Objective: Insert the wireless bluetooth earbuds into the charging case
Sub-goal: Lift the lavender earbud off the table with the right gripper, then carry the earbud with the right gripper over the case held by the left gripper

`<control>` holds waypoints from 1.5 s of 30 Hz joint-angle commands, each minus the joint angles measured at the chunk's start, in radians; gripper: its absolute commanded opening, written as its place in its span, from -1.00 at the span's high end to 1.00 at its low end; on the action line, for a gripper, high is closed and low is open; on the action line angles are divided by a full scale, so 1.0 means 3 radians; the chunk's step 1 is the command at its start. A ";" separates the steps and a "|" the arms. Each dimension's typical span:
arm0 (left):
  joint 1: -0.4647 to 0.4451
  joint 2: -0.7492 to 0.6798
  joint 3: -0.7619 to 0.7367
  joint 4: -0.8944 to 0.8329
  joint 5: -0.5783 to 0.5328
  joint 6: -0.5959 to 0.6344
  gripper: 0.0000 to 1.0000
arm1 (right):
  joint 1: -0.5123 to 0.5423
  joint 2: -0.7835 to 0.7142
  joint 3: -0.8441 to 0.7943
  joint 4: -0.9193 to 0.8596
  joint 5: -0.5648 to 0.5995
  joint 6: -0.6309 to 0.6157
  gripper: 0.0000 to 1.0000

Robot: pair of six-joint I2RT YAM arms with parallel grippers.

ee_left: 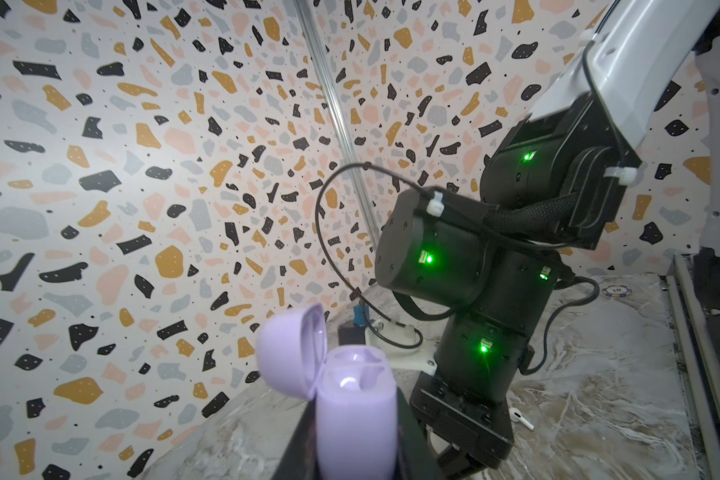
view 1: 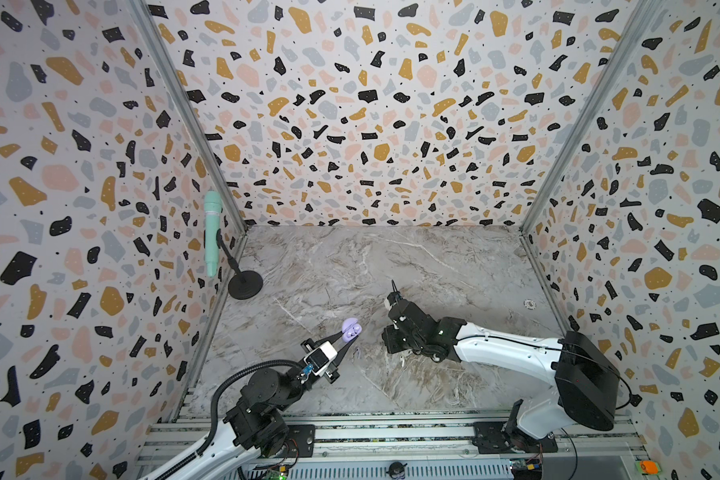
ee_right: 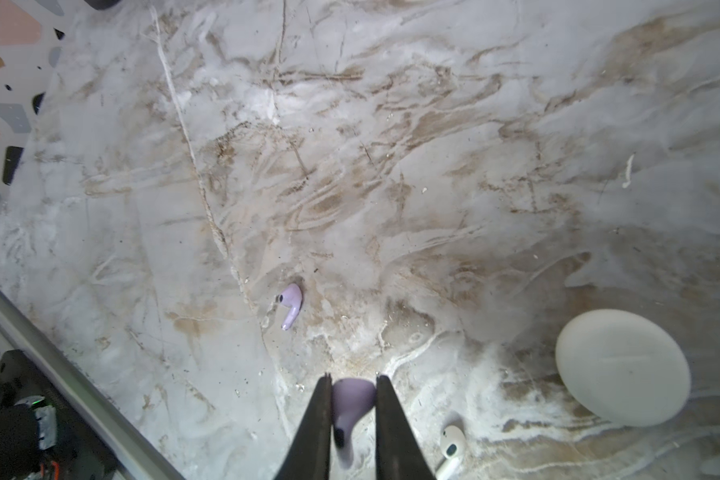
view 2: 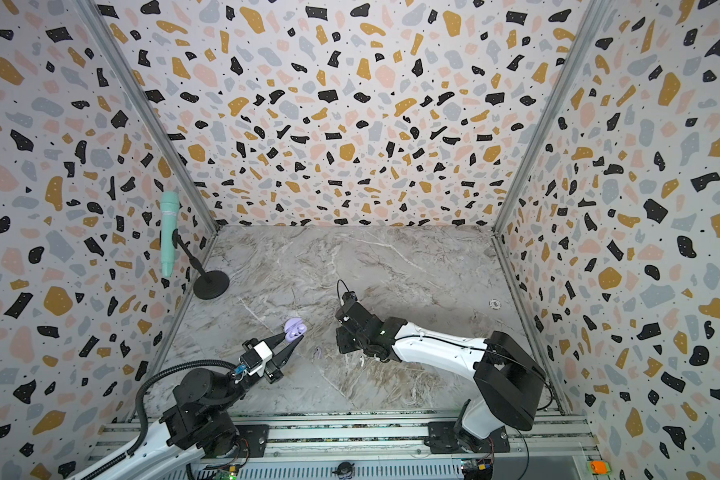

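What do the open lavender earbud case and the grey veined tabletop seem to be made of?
The open lavender case looks like smooth moulded plastic, satin, with a soft highlight in its well. The grey veined tabletop looks like marble, though its flat, even sheen could equally be printed laminate.

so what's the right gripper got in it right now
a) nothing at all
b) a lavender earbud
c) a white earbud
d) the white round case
B: in the right wrist view the right gripper is pinched shut on a lavender earbud, while the white earbud and the white case lie loose on the table.
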 commanded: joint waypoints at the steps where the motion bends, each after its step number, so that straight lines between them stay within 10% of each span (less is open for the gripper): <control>1: -0.0015 0.0166 -0.0012 0.0482 0.0049 -0.0394 1.00 | -0.0022 -0.0176 -0.0019 0.0047 0.0060 -0.0006 0.67; 45: -0.0021 0.0737 -0.0135 0.0970 -0.0358 -0.1003 1.00 | 0.0219 -0.1056 0.0142 0.0806 0.0075 -0.0381 0.67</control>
